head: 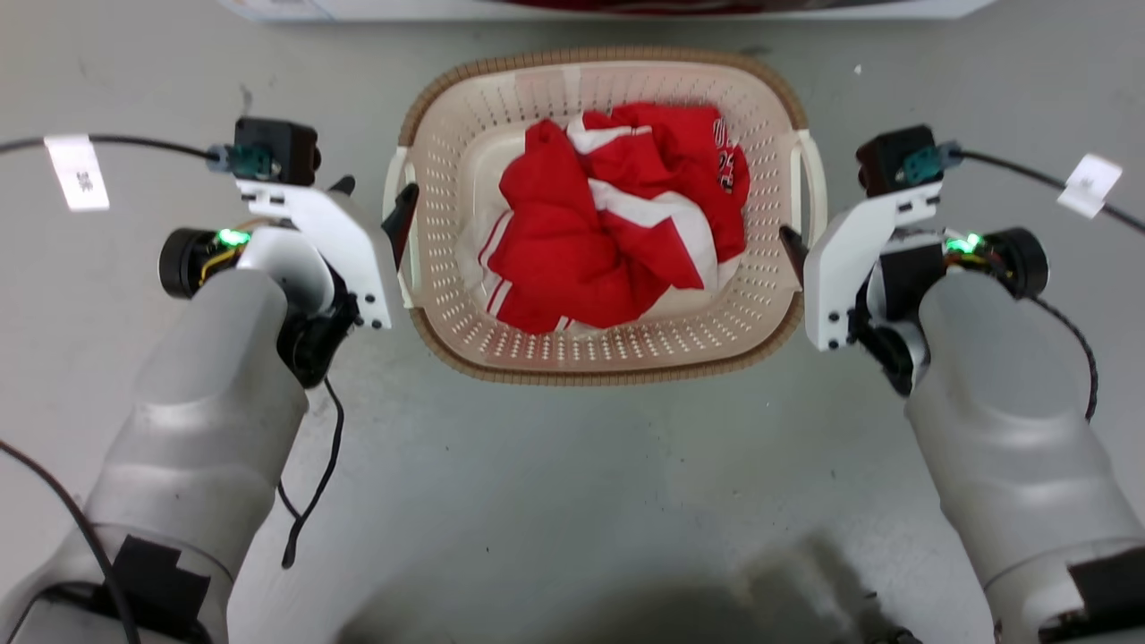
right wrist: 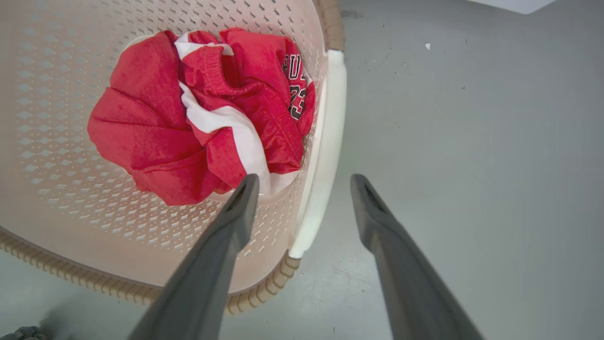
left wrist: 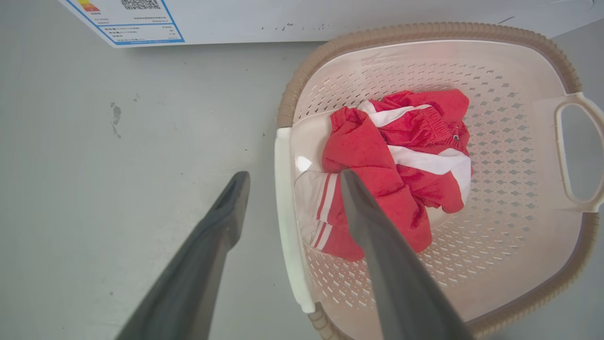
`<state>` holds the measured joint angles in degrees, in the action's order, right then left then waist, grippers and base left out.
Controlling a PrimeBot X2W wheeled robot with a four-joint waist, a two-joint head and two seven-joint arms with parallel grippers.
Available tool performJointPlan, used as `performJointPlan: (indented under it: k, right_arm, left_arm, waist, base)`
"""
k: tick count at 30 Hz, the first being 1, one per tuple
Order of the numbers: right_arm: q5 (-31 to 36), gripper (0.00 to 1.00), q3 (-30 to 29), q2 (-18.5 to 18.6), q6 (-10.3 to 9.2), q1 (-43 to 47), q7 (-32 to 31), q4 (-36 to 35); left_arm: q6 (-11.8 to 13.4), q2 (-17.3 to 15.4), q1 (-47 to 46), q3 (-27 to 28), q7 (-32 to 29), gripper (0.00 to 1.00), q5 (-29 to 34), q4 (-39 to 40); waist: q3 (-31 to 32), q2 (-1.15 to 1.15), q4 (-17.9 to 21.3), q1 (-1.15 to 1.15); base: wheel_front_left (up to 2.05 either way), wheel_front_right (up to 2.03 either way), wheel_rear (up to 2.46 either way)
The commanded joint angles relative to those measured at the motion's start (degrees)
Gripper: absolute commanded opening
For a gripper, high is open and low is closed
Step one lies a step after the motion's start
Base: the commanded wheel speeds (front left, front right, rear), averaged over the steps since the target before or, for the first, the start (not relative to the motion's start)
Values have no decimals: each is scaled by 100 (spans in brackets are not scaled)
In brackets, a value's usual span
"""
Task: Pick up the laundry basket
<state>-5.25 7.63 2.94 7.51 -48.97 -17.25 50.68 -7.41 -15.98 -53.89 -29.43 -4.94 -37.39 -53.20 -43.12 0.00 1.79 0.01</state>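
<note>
Reaching in from the bottom corners of the head view, the pale left forearm (head: 206,402) and right forearm (head: 1011,402) angle over the grey floor (head: 572,501) toward the two short ends of the laundry basket (head: 590,371).

The basket stands on the floor between the arms, straight ahead of the robot, its brown rim uppermost.

The left claw (head: 371,199) is spread. In the left wrist view its fingers (left wrist: 222,222) straddle the near white handle (left wrist: 285,212). One finger is over the floor outside and the other is over the basket's inside. Whether either finger touches the handle, I cannot tell.

The right claw (head: 792,243) is spread in the same way. In the right wrist view the right claw (right wrist: 304,179) has the other white handle (right wrist: 325,141) between its fingers, one finger over the perforated wall (right wrist: 47,71) and one over the floor. Contact cannot be told here either.

A crumpled red and white garment (head: 608,233) lies in the bottom of the basket, with dark lettering on the side toward the right handle (head: 812,192).

Beyond the basket's far rim runs a white panel (head: 626,9). The left wrist view shows a blue-edged label (left wrist: 132,19) on it.
</note>
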Motion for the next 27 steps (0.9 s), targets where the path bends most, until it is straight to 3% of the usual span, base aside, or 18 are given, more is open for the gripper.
performJointPlan:
  k: [1,12,22,23,24,25,26,27]
  right_arm:
    - [-41,100,-30,-12,-4,-218,62,131]
    - [-256,100,186,-11,-4,-1130,158,1342]
    - [-163,100,78,-11,-4,-1587,439,1932]
    - [-153,93,42,-11,-4,-1605,482,1959]
    - [-124,45,27,-11,-4,-1616,489,2002]
    - [-148,11,9,-11,-4,-1620,491,2042]
    - [-170,0,3,-11,-4,-1632,508,2067]
    - [-167,0,11,-11,-4,-1654,516,2086]
  left_arm:
    - [-10,-41,-163,-85,-33,100,-79,-64]
    - [-11,-78,-717,-807,-521,100,-807,-520]
    - [-11,-17,-1107,-1308,-630,100,-1266,-643]
    - [-11,-14,-1127,-1353,-648,100,-1313,-660]
    - [-11,5,-1130,-1391,-712,48,-1393,-664]
    - [-11,29,-1137,-1429,-760,0,-1456,-654]
    - [-11,33,-1158,-1473,-823,0,-1521,-643]
    - [-11,18,-1199,-1522,-855,0,-1576,-633]
  waist:
    - [-218,0,1,-1]
    - [-668,0,-43,-1]
    - [-889,0,-158,-1]
    - [-901,0,-167,-1]
    - [-907,0,-173,-1]
    - [-908,0,-186,-1]
    - [-908,0,-196,-1]
    - [-913,0,-199,-1]
  base:
    - [0,0,0]
    - [0,0,0]
    - [0,0,0]
    - [0,0,0]
    - [0,0,0]
    - [0,0,0]
    - [0,0,0]
    - [0,0,0]
